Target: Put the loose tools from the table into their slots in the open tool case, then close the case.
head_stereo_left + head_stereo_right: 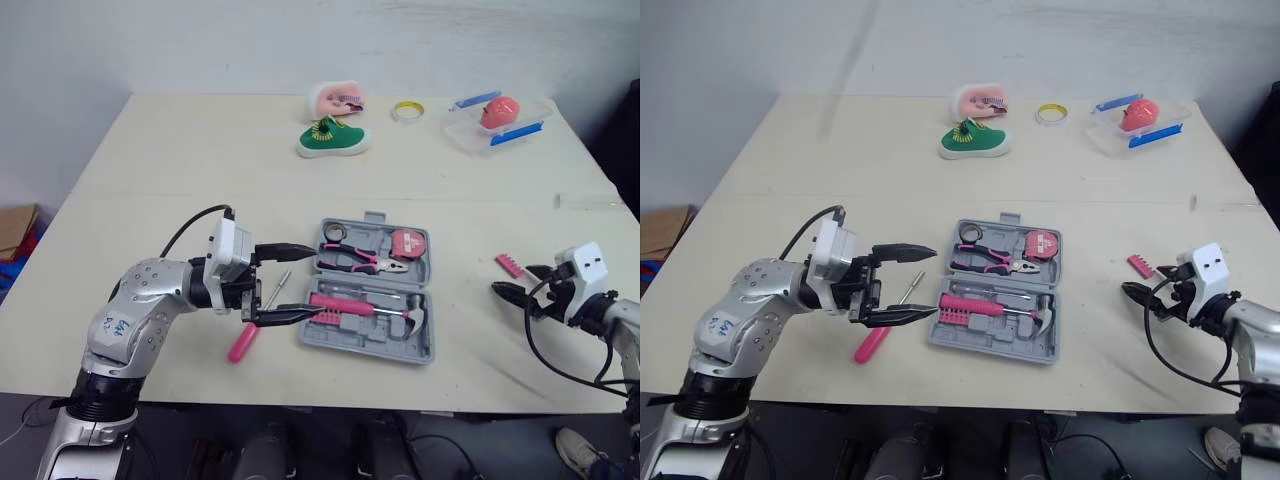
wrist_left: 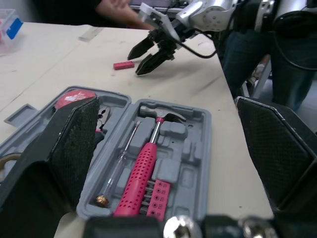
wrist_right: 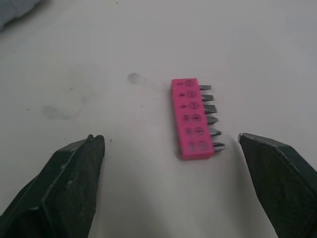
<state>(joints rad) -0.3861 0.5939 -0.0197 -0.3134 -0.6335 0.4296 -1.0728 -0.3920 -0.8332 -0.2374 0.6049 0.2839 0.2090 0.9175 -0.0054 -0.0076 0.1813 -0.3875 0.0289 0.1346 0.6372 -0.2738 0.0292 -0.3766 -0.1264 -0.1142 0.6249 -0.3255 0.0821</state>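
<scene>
Table (image 1: 200, 160): pale top, the open case near its front edge, about in the middle.
Tool case (image 1: 425, 342): grey, lying open and flat in front of me, its two halves side by side, one nearer me and one farther.
My left gripper (image 1: 316, 280): spread wide and holding nothing, fingers pointing at the case's left edge, their tips just over it.
My right gripper (image 1: 513, 279): also spread wide and empty, low over the table well to the right of the case.
Hammer (image 2: 143, 168): pink grip, seated in the case's near half.
Loose screwdriver (image 1: 871, 345): pink handle on the table just left of the case, its shaft running under my left gripper's lower finger.
Pliers (image 1: 362, 262): seated in the far half.
Tape measure (image 1: 407, 243): pink, in the far half, right of the pliers.
Thin screwdriver (image 2: 119, 168): lies in its slot beside the hammer.
Loose bit holder (image 3: 190, 119): pink strip of bits flat on the table, between my right gripper's fingers and touching neither.
Seated bit holder (image 2: 157, 198): pink, by the hammer's grip end.
</scene>
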